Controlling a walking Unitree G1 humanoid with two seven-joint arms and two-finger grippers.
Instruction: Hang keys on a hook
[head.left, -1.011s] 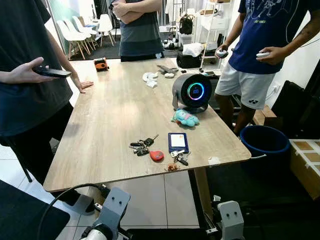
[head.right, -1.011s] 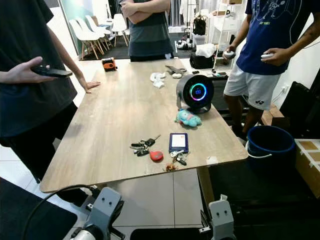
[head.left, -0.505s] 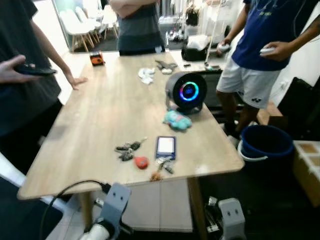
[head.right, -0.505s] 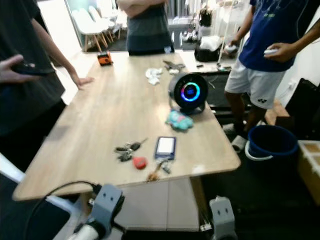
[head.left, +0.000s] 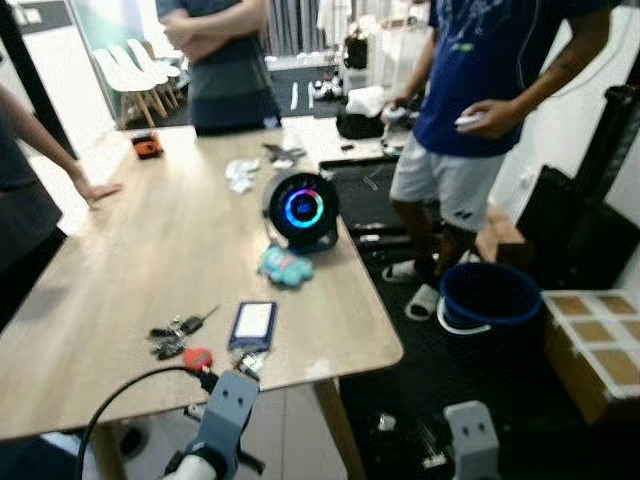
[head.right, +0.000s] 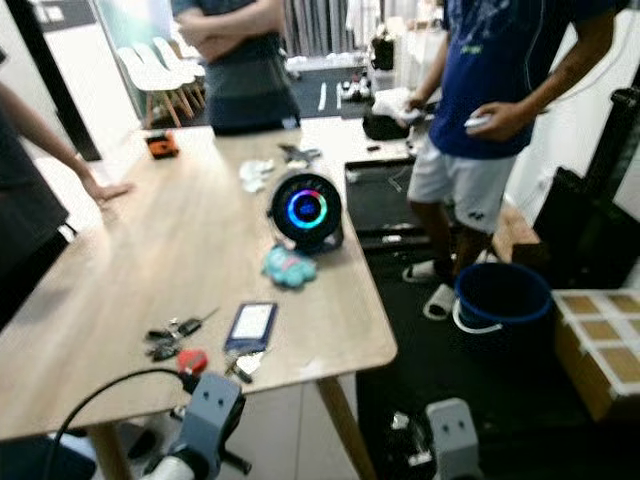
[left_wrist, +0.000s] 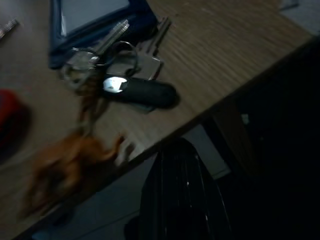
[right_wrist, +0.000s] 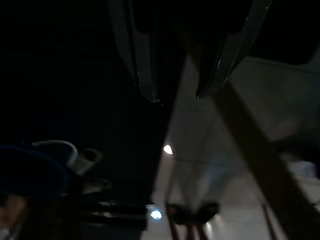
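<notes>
Our left pincer is at the near edge of the surface, holding nothing; how far it is open we cannot tell. Our right pincer hangs low on the right, its fingers apart and empty. Since a second ago our view has swung right, so the keys now lie near-left, beside a blue card holder. No hook is in sight; we judge the grasp not yet begun.
</notes>
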